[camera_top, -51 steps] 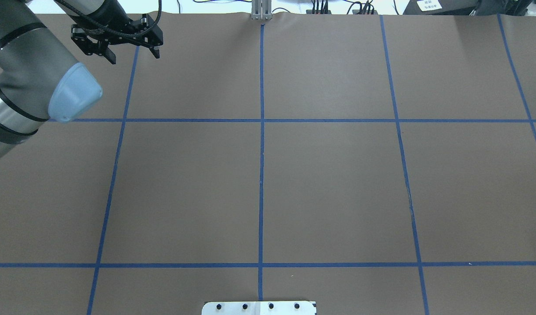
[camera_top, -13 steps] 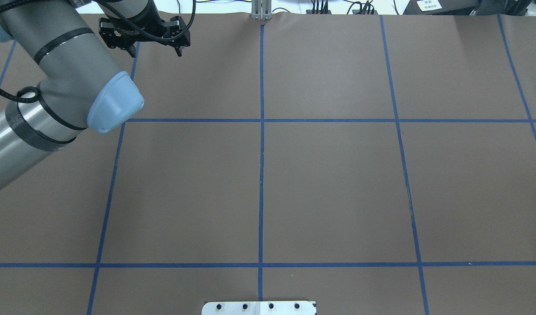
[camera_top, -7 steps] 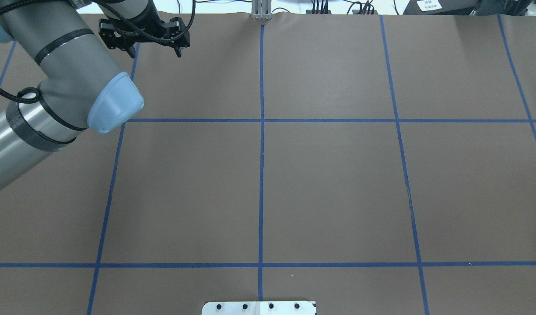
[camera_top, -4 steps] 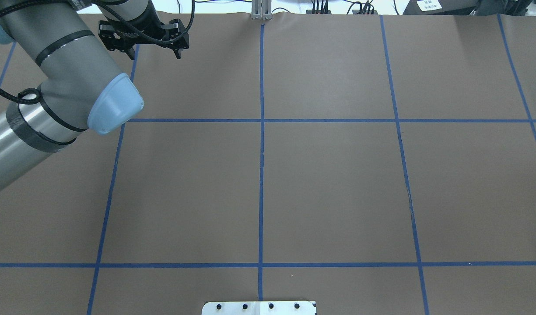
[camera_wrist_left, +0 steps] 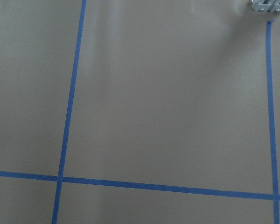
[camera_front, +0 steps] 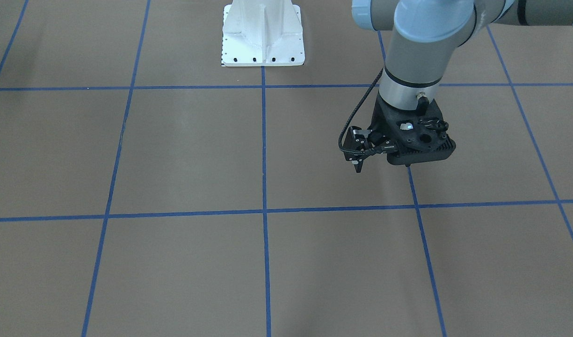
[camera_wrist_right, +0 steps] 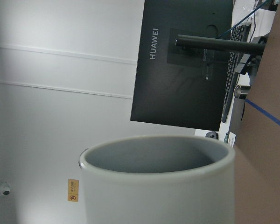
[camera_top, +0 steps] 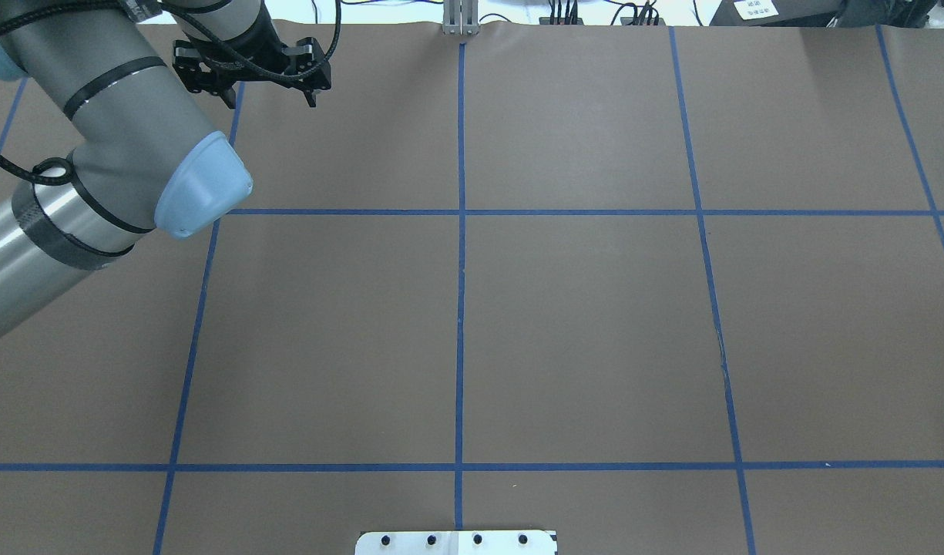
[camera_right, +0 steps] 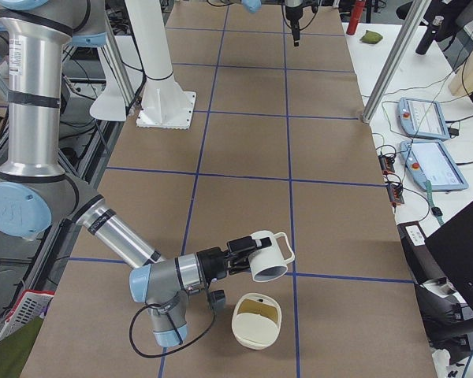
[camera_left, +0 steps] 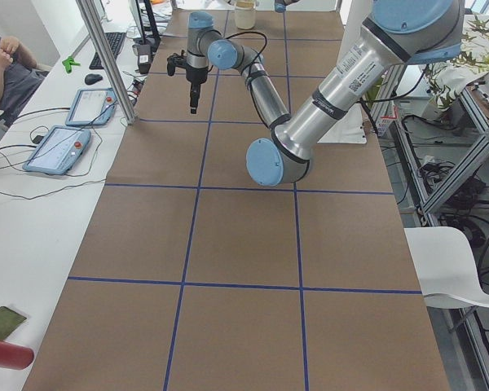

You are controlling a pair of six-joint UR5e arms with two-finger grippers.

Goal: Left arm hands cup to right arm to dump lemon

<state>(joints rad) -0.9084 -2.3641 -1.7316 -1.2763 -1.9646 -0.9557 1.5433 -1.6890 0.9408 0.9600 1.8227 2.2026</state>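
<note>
My left gripper (camera_top: 270, 99) is open and empty, pointing down over the brown table's far left part; it also shows in the front-facing view (camera_front: 383, 167). In the exterior right view the right arm's gripper (camera_right: 244, 250) is at the off-white cup (camera_right: 270, 257), which lies on its side in the air, mouth tipped down over a cream bowl (camera_right: 258, 319). I cannot tell from that view whether it is shut. The right wrist view shows the cup's rim and its empty grey inside (camera_wrist_right: 158, 161). I cannot make out the lemon; the bowl's inside looks pale yellow.
The white robot base (camera_front: 263, 32) stands at the table's near edge. Blue tape lines grid the brown table (camera_top: 579, 331). An aluminium post (camera_right: 390, 63) and tablets (camera_right: 426, 142) stand along the operators' side. A person (camera_left: 4, 69) sits beside the table.
Since seven seconds ago the left gripper has moved right along the table's far edge. In the last second it kept almost still and stayed open.
</note>
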